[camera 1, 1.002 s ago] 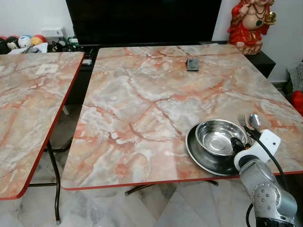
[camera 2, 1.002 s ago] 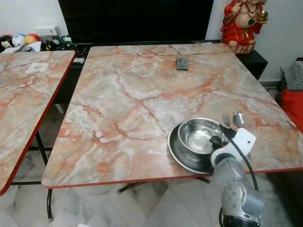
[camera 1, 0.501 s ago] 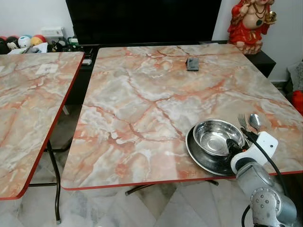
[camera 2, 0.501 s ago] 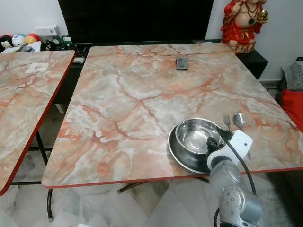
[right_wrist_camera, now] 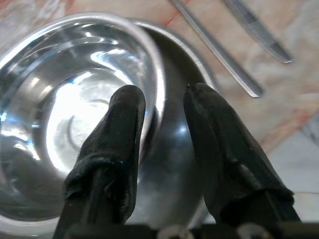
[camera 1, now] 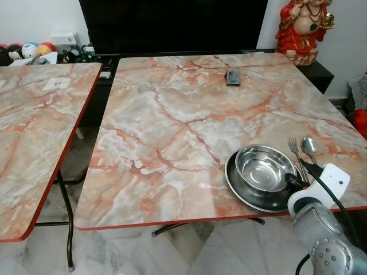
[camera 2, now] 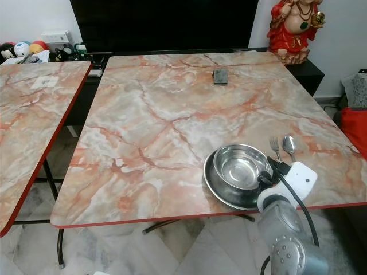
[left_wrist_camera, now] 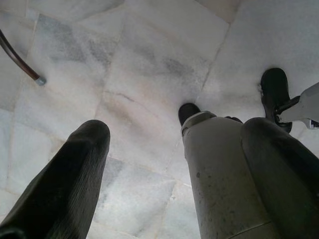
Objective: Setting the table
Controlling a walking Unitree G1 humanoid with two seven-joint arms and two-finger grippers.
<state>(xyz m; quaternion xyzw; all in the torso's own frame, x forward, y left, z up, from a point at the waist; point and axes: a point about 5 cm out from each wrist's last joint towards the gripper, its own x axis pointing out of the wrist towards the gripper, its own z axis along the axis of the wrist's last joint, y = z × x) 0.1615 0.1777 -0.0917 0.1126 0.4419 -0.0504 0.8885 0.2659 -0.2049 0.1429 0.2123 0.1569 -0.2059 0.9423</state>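
A steel bowl sits in a steel plate at the front right of the marble table. A fork and a spoon lie just right of them. My right gripper is at the bowl's near right rim. In the right wrist view the gripper is open and straddles the rim, one finger inside the bowl and one over the plate. My left gripper hangs open over the floor, beside my own leg.
A small dark phone-like object lies near the table's far edge. A second marble table stands to the left across a narrow gap. A red statue sits at the back right. The red front edge is close to me.
My right arm has drawn back a little toward me and to the right. The bowl and plate stay in place.
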